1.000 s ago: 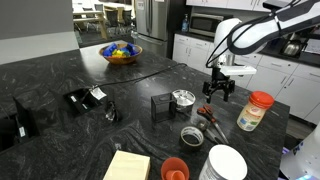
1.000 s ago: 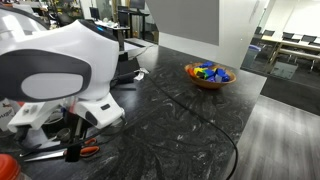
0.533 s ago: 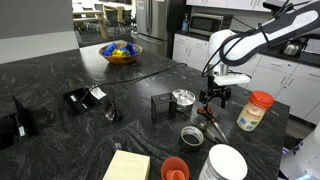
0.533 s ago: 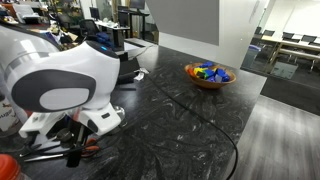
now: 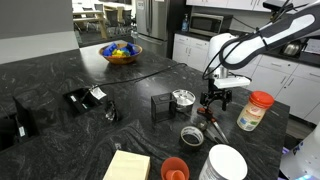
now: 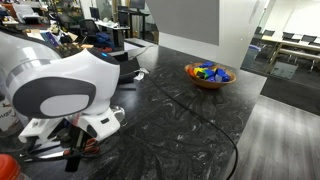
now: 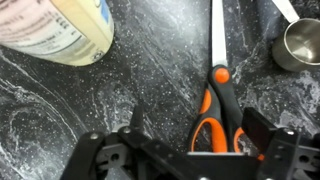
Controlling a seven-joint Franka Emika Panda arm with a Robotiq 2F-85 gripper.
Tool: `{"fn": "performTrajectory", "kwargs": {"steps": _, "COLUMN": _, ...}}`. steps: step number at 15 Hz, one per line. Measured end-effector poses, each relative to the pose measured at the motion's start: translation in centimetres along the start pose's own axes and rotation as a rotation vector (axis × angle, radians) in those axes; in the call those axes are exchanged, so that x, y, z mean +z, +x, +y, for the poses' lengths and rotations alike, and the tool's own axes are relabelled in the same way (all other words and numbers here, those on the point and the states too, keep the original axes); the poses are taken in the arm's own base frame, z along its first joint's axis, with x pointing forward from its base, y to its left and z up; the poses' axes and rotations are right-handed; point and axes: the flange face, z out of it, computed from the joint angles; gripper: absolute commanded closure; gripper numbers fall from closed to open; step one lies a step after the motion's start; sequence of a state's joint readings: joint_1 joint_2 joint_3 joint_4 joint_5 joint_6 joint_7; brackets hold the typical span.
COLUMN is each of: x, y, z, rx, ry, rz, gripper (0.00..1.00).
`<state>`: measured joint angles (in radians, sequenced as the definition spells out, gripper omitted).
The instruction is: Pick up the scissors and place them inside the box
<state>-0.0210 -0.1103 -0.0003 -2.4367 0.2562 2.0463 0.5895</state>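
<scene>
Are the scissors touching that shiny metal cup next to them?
Apart. The wrist view shows a wide strip of bare dark counter between the scissors and the shiny metal cup.

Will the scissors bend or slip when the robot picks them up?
Probably not bend: the scissors look like stiff metal blades with plastic handles. They lie flat and closed on the smooth counter, so they might slide if nudged. They look slim, so likely light for the open gripper.

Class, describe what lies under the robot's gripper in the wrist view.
The scissors lie flat on the dark counter beneath the open gripper, orange handles between its fingers, blades pointing away. The ends of the handle loops are covered by the gripper body.
</scene>
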Motion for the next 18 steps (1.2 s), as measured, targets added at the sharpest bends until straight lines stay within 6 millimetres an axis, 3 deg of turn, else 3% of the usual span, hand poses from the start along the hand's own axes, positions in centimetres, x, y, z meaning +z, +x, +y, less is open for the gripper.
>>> {"fn": "performTrajectory", "kwargs": {"steps": 10, "x": -0.9, "y": 1.6, "z": 1.8, "rx": 0.1, "ry": 0.005, "rz": 0.065, "gripper": 0.0}}
{"fn": "performTrajectory", "kwargs": {"steps": 18, "x": -1.2, "y": 1.6, "z": 2.5, "rx": 0.136, "ry": 0.011, "rz": 0.069, "gripper": 0.0}}
